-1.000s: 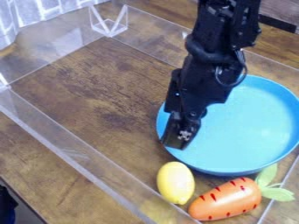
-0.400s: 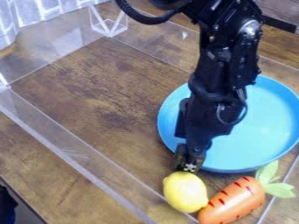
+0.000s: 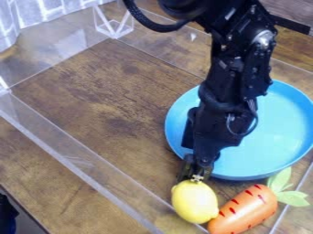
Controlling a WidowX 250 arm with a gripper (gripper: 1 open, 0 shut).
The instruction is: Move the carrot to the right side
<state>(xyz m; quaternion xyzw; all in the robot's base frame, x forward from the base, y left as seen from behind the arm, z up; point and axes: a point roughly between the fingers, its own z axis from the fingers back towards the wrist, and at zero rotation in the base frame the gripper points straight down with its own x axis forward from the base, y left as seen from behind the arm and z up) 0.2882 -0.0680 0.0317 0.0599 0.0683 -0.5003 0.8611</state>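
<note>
Wooden tabletop (image 3: 98, 101) ringed by clear acrylic walls (image 3: 61, 137).

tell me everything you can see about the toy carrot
The carrot is a small, glossy orange plastic toy, tapered, with bold red dashes and pale green leaves at its thick end, which points toward the right edge. It lies on its side on the wooden surface at the bottom of the view, just below the blue plate's rim. Its narrow tip sits against or very near the yellow lemon.
</note>
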